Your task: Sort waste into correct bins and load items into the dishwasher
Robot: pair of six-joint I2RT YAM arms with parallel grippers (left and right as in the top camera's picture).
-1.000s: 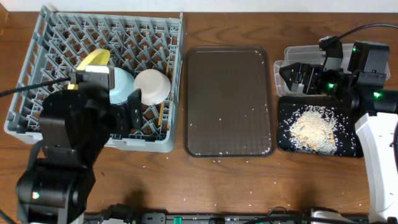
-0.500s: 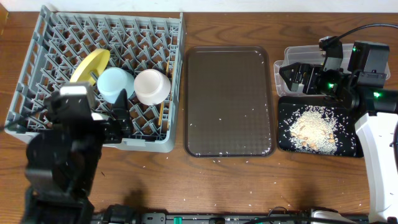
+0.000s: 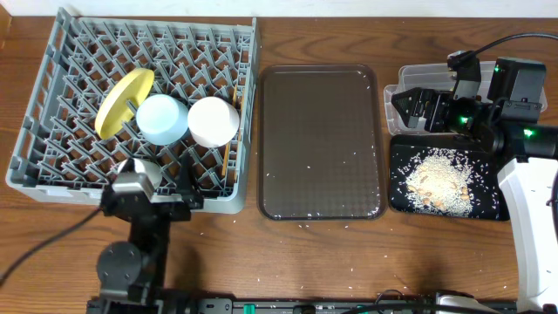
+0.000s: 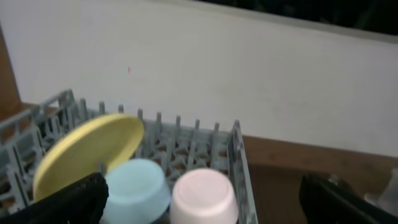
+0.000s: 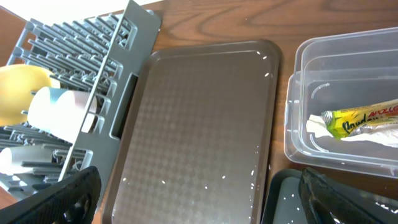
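Observation:
The grey dish rack [image 3: 52, 105] holds the yellow plate [image 3: 120, 103] on edge, the light blue bowl [image 3: 163, 119] and the white bowl [image 3: 214, 121], both upside down, plus thin wooden chopsticks [image 3: 227, 158]. All three dishes show in the left wrist view: plate [image 4: 87, 152], blue bowl [image 4: 137, 186], white bowl [image 4: 204, 196]. My left gripper [image 3: 180, 194] [image 4: 205, 208] is open and empty at the rack's front edge. My right gripper [image 3: 406, 106] [image 5: 205, 205] is open and empty by the clear tub [image 3: 417, 77] [image 5: 298, 112], which holds the sachet [image 5: 364, 118] and white wrapper [image 5: 373, 135]. Beige crumbs [image 3: 440, 183] lie in the black tray [image 3: 399, 157]. The small white cup is at the rack's front left, partly hidden by my left gripper.
The dark brown serving tray [image 3: 320, 139] [image 5: 199, 124] lies between the rack and the bins with a few loose crumbs on it. More crumbs dot the table by its front edge. The right arm's white base [image 3: 523, 227] stands at the right edge.
My left arm has come down a little at the rack's front edge, uncovering more of the plate and blue bowl. The right arm has not moved.

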